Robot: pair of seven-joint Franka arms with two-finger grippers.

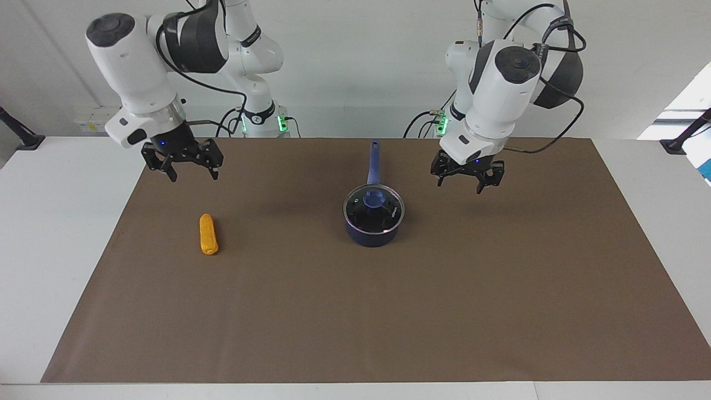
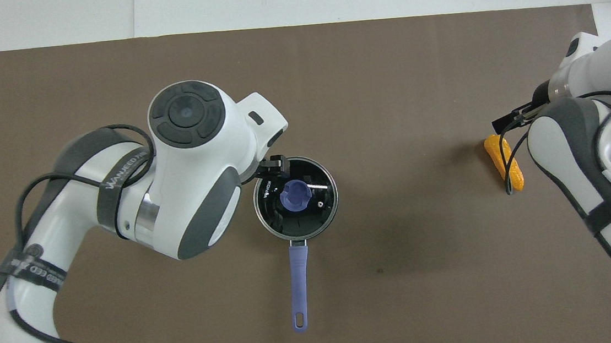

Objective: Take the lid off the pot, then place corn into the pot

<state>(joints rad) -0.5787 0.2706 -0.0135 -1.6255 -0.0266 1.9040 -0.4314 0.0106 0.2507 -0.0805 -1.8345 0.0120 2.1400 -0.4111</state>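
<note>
Lid point(image 1: 374, 208) on pot point(image 1: 372, 232); corn point(image 1: 208, 234) untouched. Left gripper point(image 1: 465, 179) & right gripper point(image 1: 184, 163) both released, up in air.

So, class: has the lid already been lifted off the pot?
No: the lid sits flat on the pot, its blue knob up, and neither gripper touches it.
</note>
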